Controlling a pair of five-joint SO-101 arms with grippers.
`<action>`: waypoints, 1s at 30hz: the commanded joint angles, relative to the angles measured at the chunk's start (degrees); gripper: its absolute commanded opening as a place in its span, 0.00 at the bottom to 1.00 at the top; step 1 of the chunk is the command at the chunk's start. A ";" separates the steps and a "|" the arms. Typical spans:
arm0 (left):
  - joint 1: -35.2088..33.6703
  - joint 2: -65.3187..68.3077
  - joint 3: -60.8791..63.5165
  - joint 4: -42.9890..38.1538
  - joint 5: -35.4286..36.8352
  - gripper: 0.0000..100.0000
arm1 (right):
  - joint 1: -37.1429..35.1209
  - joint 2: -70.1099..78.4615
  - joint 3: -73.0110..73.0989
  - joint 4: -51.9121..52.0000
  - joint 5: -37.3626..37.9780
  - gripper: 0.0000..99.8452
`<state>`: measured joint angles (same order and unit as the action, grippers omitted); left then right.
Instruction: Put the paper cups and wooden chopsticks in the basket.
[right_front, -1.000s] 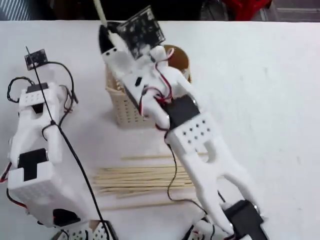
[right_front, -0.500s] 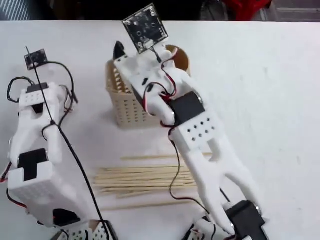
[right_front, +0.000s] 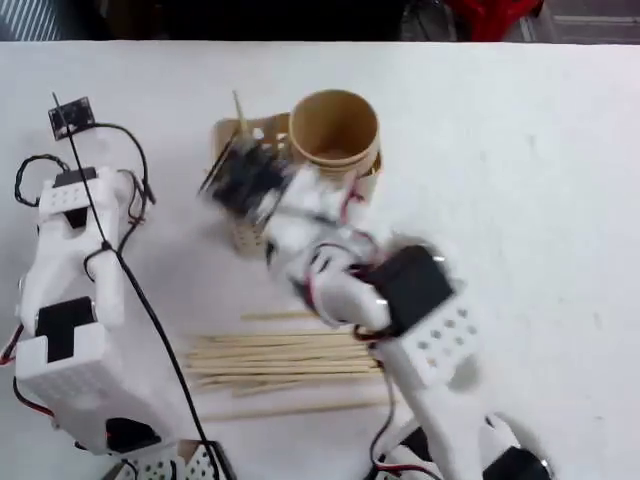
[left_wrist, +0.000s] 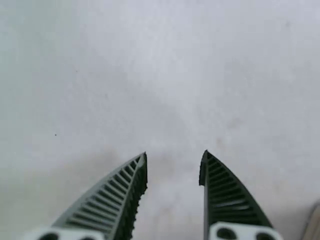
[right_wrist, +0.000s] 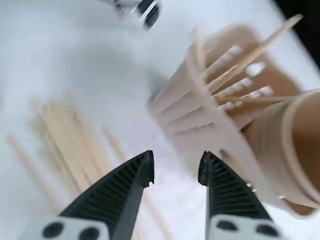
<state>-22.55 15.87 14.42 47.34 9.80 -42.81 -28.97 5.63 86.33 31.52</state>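
Few wooden chopsticks (right_wrist: 250, 50) and the stacked paper cups (right_front: 334, 125) already stand in the basket (right_wrist: 200, 115). Most remain in a pile (right_front: 280, 355) near it on the table (right_front: 520, 180). Beside the basket, the right end effector (right_wrist: 175, 172) gapes empty; the left end effector (left_wrist: 172, 170) is likewise parted.

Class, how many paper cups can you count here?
At least 2: a stack of paper cups standing in the basket, at its right end in the high view. More may be nested inside, hidden.

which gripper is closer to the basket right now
Right. The right gripper hangs open right beside the basket. The left gripper is open over bare table, off to the basket's side.
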 joint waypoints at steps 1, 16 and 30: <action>-0.40 -0.40 -0.26 -1.14 0.18 0.18 | -2.24 2.86 9.58 0.92 6.51 0.15; -0.48 -0.40 -0.18 -0.79 0.18 0.18 | 2.77 20.09 38.24 -37.32 13.98 0.15; -0.31 -0.40 -0.53 -0.79 0.18 0.18 | 4.79 28.09 36.66 -39.34 16.18 0.02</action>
<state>-22.55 15.87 14.42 47.25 9.80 -38.33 -1.45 42.90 47.12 47.08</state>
